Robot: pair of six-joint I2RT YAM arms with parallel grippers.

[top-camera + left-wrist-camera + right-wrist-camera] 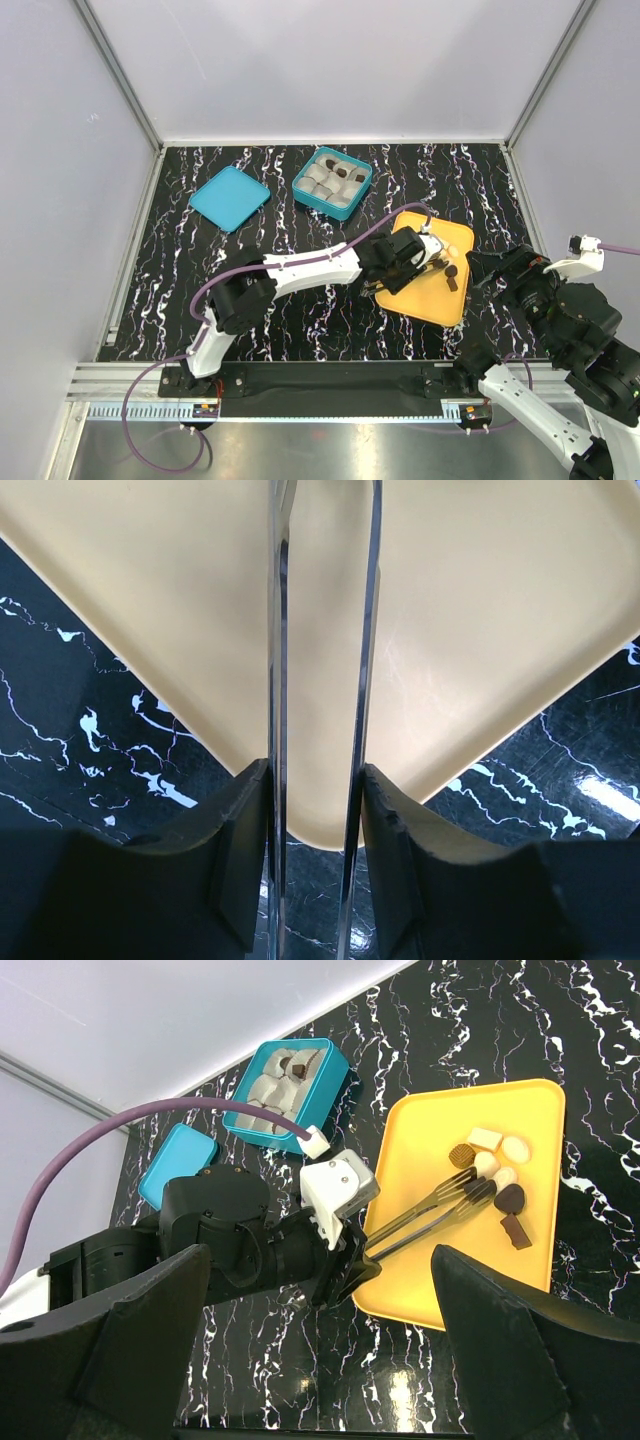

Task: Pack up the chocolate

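Observation:
Several chocolate pieces [490, 1172], dark brown and pale cream, lie together at the far end of the yellow tray [440, 1280]. My left gripper [352, 1260] is shut on the handle end of metal tongs [430, 1215]. The tong tips reach in among the pieces, and I cannot tell whether they grip one. In the left wrist view the two tong arms [280, 680] run between my fingers [240, 840] over the tray [480, 630]. My right gripper [320, 1360] hangs open and empty above the table, right of the tray [425, 290].
A teal box [332, 183] with grey paper cups, some holding dark pieces, stands at the back centre. Its teal lid [228, 197] lies flat to the left. White walls close off the black marbled tabletop.

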